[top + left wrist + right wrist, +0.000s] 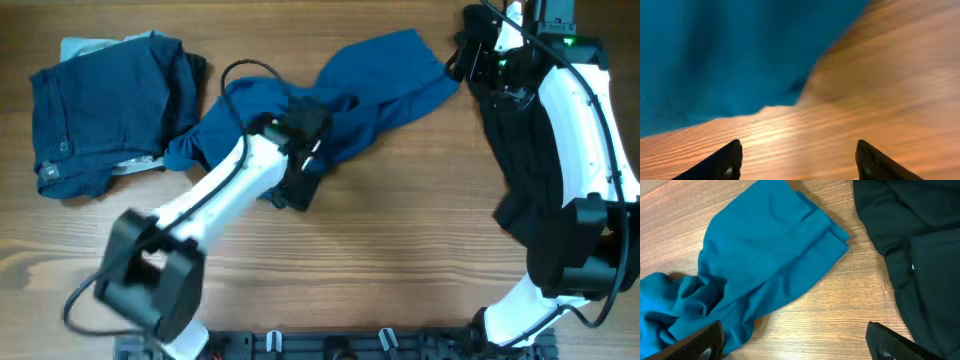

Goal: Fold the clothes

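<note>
Brown wood-grain tabletop (400, 240), large medium-blue fabric shirt (380, 75) crumpled mid-tabletop, long black fabric garment (520, 150) at right edge, dark navy bunched garment (95, 105) far left, left tool (798, 150) apart, empty, beside the shirt's edge, right tool (796, 330) apart, empty, beside its sleeve

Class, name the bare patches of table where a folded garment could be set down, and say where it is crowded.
Widest bare table: front centre, between left arm and black garment, in front of the blue shirt. Smaller patch: front left, before the navy pile. Crowded: back, pile to shirt.
</note>
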You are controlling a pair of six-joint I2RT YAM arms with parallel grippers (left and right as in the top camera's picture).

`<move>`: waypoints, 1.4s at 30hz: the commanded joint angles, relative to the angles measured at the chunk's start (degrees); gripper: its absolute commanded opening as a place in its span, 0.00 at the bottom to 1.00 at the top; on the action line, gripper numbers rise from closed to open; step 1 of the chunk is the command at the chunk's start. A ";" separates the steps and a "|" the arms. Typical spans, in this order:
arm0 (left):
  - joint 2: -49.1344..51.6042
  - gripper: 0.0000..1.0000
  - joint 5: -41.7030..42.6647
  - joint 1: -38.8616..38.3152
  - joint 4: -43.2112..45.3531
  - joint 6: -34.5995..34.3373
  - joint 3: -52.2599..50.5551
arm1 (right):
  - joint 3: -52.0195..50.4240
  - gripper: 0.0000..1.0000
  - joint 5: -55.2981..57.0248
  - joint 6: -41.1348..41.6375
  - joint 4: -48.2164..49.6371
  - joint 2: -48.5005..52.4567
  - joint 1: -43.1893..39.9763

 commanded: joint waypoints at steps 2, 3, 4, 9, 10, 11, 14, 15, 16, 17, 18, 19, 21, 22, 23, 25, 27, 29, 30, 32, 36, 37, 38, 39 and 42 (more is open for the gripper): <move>6.58 0.65 -2.56 1.31 -0.02 3.10 -0.79 | -0.11 0.92 0.52 0.33 0.50 0.72 -0.02; 7.48 0.63 -2.54 1.31 0.20 3.10 -0.79 | -0.11 0.91 0.61 0.31 0.55 0.72 -0.02; 7.87 0.61 -2.54 1.31 0.24 3.10 -0.79 | -0.11 0.92 0.59 0.33 0.63 0.72 -0.02; 8.02 0.49 2.23 1.31 -2.75 3.10 -1.16 | -0.11 0.91 0.79 0.37 1.05 0.72 -0.02; 8.02 0.49 2.25 1.27 -2.27 3.10 -1.70 | -0.11 0.91 0.79 0.35 1.18 0.72 -0.02; 8.02 0.48 2.45 1.27 -1.55 3.08 -2.21 | -0.11 0.91 0.79 0.35 1.22 0.72 -0.02; 8.02 0.46 2.62 1.31 1.90 4.46 -4.39 | -0.11 0.92 0.79 0.35 1.07 0.72 -0.02; 8.02 0.47 2.03 1.31 3.65 4.57 -5.16 | -0.11 0.91 0.79 0.33 0.90 0.72 -0.02; 8.04 0.50 1.33 1.31 5.25 4.55 -5.60 | -0.11 0.91 0.79 0.33 0.70 0.72 -0.02; 8.04 0.50 0.81 1.31 6.25 4.55 -5.62 | -0.11 0.92 0.79 0.33 0.59 0.72 -0.02; 8.02 0.51 0.17 1.31 7.34 4.55 -5.62 | -0.11 0.91 0.79 0.31 0.44 0.72 -0.02; 8.02 0.53 -0.72 1.31 9.07 4.55 -5.62 | -0.11 0.92 0.76 0.35 0.42 0.72 -0.02; 8.02 0.54 -2.75 1.31 10.56 4.52 -5.62 | -0.11 0.92 0.79 0.33 0.42 0.72 -0.02; 8.02 0.54 -3.89 1.31 10.97 4.52 -5.62 | -0.11 0.92 0.79 0.33 0.42 0.72 -0.02; 8.02 0.54 -4.81 1.31 11.23 4.55 -5.62 | -0.11 0.91 0.79 0.33 0.44 0.72 -0.02; 8.02 0.54 -6.25 1.31 11.63 4.52 -5.62 | -0.11 0.91 0.79 0.31 0.48 0.72 -0.02; 8.04 0.53 -6.64 1.31 12.66 4.52 -5.62 | -0.11 0.92 0.79 0.33 0.57 0.72 -0.02; 8.04 0.49 -6.64 1.31 14.14 4.52 -5.62 | -0.11 0.91 0.79 0.31 0.63 0.72 -0.02; 8.04 0.43 -6.62 1.31 15.13 4.52 -5.62 | -0.11 0.91 0.81 0.31 0.70 0.72 -0.02; 8.04 0.35 -6.58 1.31 16.11 4.50 -5.66 | -0.11 0.91 0.81 0.28 0.68 0.72 -0.02; 9.11 0.30 -6.38 1.31 14.23 4.31 -5.68 | -0.11 0.91 0.81 0.26 0.66 0.72 -0.02; 9.68 0.30 -6.36 1.31 13.64 4.31 -5.68 | -0.11 0.91 0.81 0.26 0.66 0.72 -0.02; 10.58 0.30 -6.34 1.31 12.70 4.13 -5.68 | -0.11 0.91 0.81 0.26 0.66 0.72 -0.02; 11.17 0.29 -6.08 1.31 12.11 3.87 -5.68 | -0.11 0.91 0.81 0.26 0.66 0.72 -0.02; 11.69 0.28 -2.75 1.31 10.45 3.85 -5.68 | -0.11 0.92 0.81 0.28 0.66 0.72 -0.02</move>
